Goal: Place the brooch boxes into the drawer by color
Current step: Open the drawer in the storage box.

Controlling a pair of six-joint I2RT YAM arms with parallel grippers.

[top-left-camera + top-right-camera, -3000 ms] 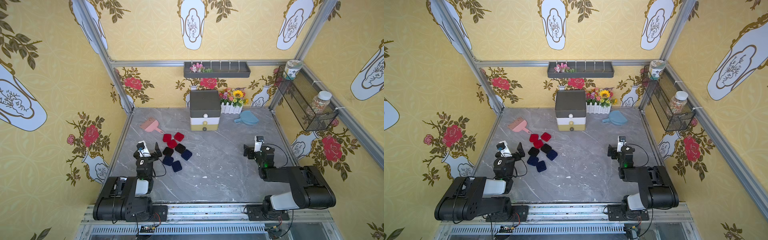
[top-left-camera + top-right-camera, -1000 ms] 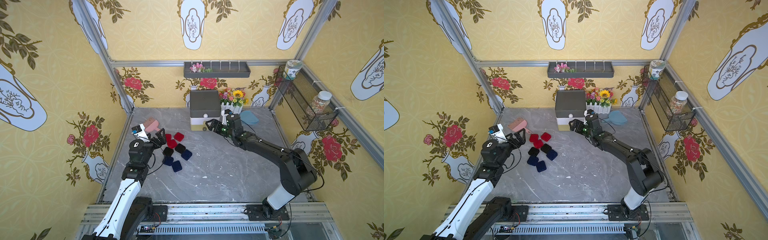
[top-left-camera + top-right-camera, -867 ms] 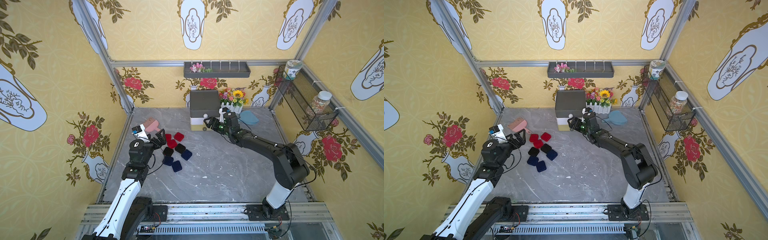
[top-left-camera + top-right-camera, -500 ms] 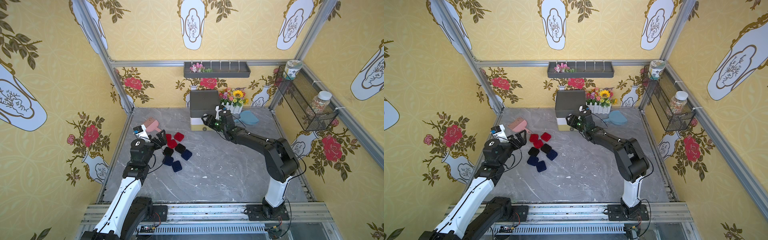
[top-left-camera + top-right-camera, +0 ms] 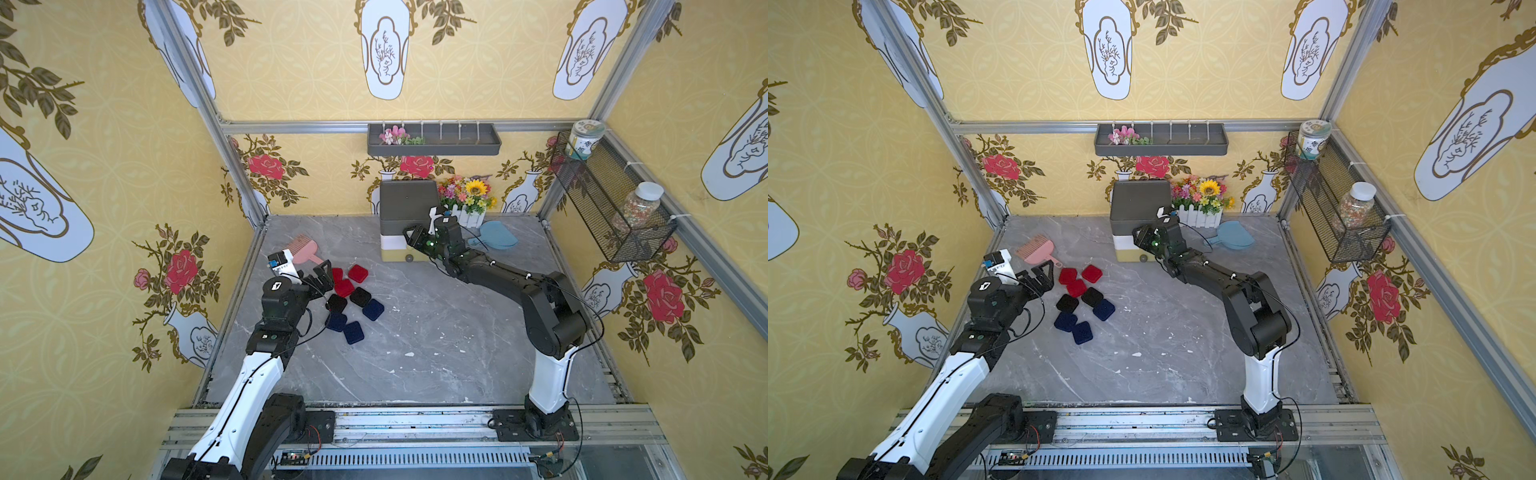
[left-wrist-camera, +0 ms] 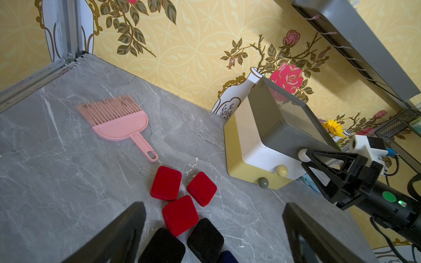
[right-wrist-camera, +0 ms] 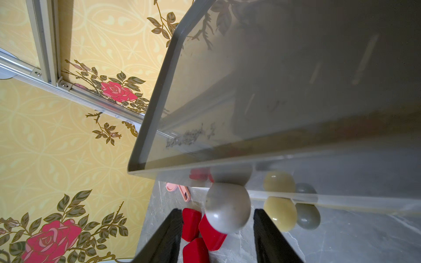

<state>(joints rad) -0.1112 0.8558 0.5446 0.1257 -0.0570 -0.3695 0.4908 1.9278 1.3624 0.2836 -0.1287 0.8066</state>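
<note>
Where the boxes (image 5: 360,296) lie: I see eight clustered on the surface (image 5: 415,332), three red, two black, three blue.
Chest (image 5: 405,199): against the back wall, apart from the cluster.
Right tool (image 7: 217,214): fingers apart, either side of the top drawer's white knob (image 7: 227,207), not clamped.
Left tool (image 5: 1037,277): spread wide, raised well above the table.

Mid-frame in both top views, the drawer (image 5: 409,199) front is partly covered by the right gripper (image 5: 411,237). In the left wrist view a navy brooch box (image 6: 227,258) is cut off by the frame edge. In the right wrist view the drawer top is blurred, and red brooch boxes (image 7: 191,224) are half hidden behind the white knob (image 7: 227,207).
</note>
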